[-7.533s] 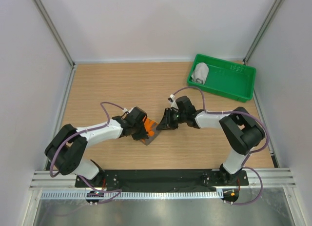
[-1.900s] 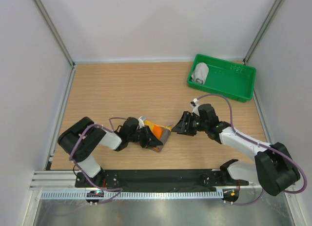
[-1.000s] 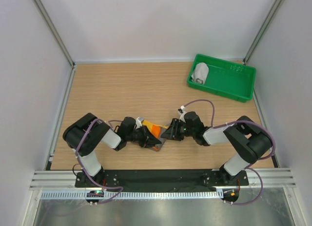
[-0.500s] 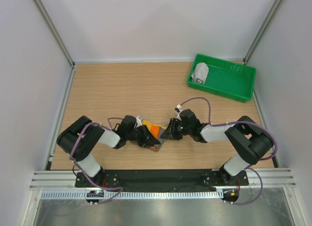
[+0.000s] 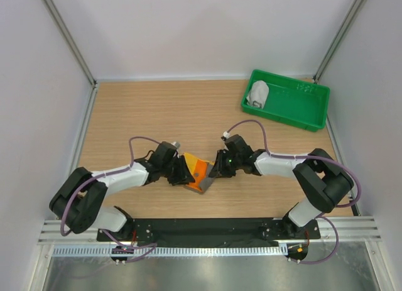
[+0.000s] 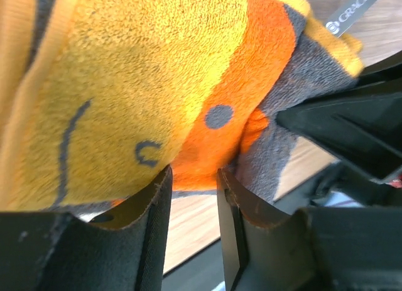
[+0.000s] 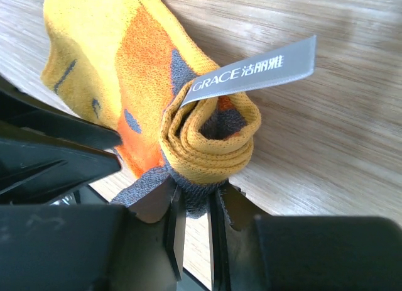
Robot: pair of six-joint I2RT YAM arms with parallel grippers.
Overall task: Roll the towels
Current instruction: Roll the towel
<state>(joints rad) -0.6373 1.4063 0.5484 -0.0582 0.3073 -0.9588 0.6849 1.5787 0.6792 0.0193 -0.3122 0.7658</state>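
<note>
Two towels are here. One grey towel (image 5: 258, 93) sits rolled up inside the green tray (image 5: 295, 107), at its left end, at the back right of the table (image 5: 138, 115). It is well apart from my hands. The orange and yellow towel (image 5: 196, 171) lies on the wood between my two hands. It is partly rolled, its grey back shows, and a tag (image 7: 251, 71) sticks out of the roll. My right gripper (image 7: 193, 190) squeezes the grey edge of this towel, just under the roll. My left gripper (image 6: 191, 175) is at the other side. Its fingers stand a little apart with orange cloth at their tips, and I cannot tell if they pinch it.
</note>
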